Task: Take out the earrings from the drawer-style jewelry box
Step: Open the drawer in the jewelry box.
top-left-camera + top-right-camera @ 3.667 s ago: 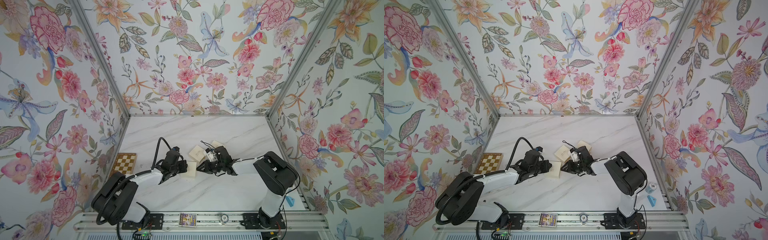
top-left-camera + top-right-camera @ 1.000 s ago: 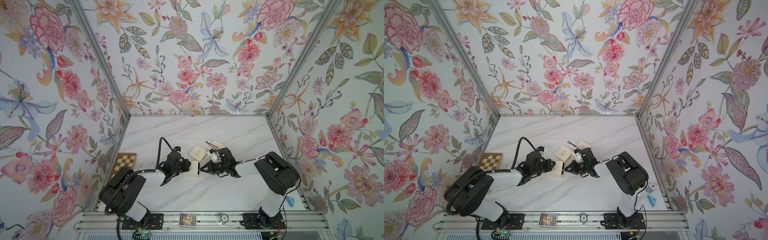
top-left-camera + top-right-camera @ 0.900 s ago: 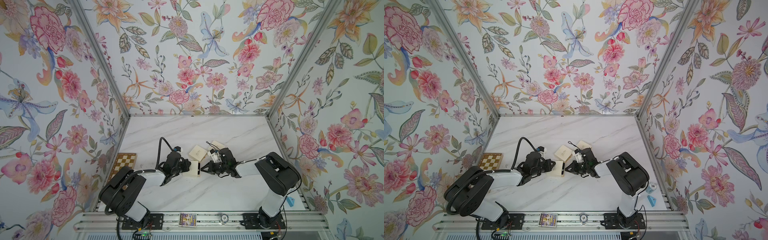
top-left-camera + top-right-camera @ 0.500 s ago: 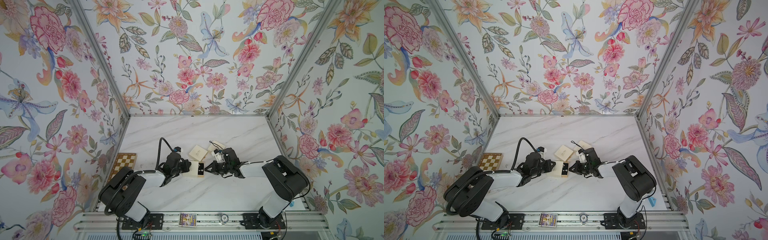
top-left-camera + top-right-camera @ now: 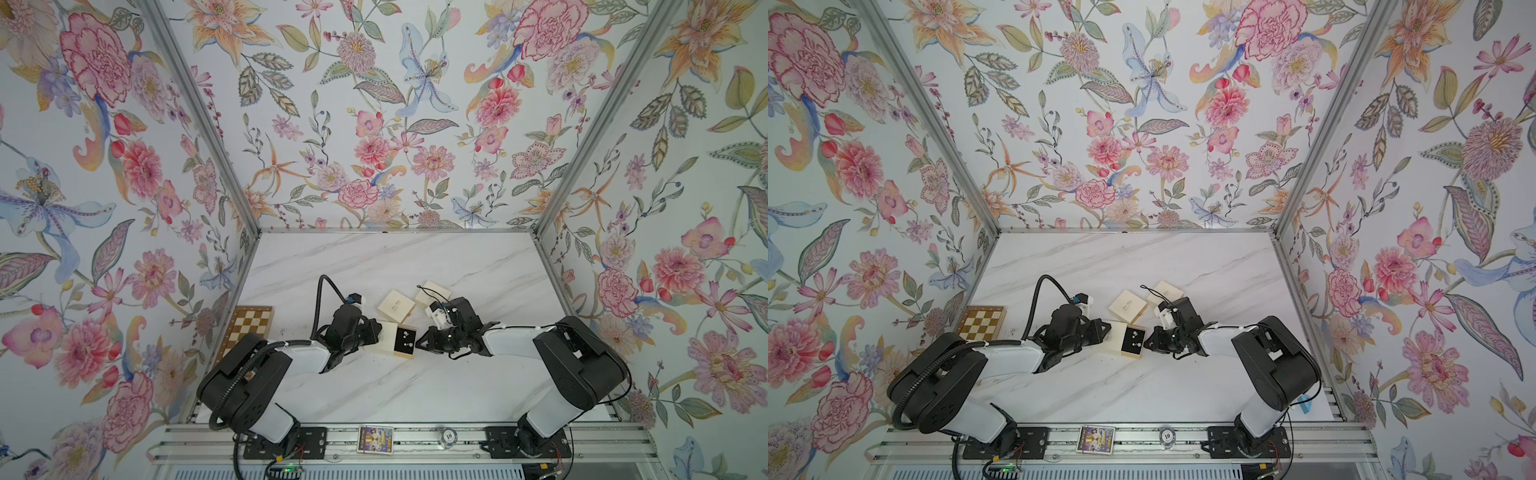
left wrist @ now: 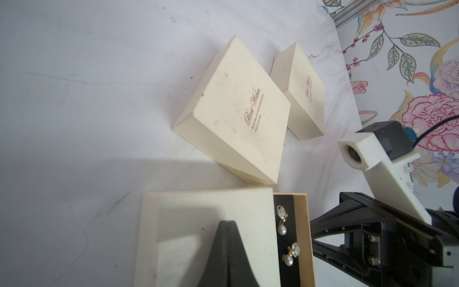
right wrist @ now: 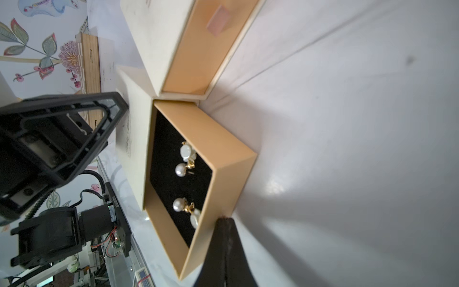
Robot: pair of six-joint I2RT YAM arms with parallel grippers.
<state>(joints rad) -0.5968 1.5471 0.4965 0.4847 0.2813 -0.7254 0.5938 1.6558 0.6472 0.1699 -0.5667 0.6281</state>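
The earrings [image 7: 185,159] are two pieces, each a flat white bit with a round pearl on a gold link. They lie on the black pad inside the tan drawer [image 7: 223,198], which is pulled out to the right of its cream sleeve [image 6: 173,211]. So I judge the opening part of the jewelry box done and the real work not begun: both pieces are in the drawer and nothing has been lifted out.

My left pincer [image 6: 227,222] is clenched and empty, its tip down on top of the sleeve as if pinning it. My right pincer [image 7: 224,220] is also clenched with nothing in it, its tip at the drawer's outer wall, just beside the nearer earring. To pick one up I would need to spread those jaws first, and the pieces look small and easy to lose.

Two closed cream boxes [image 5: 396,306] [image 5: 433,293] sit just beyond, farther back on the worktop [image 5: 374,257], which is white marble-patterned and mostly bare. A small chessboard [image 5: 249,328] lies flat at its left edge. Floral wallpaper [image 5: 374,124] covers the three walls, and along the near side runs a metal rail [image 5: 415,451] carrying a card [image 5: 375,439] and a round token [image 5: 449,435].
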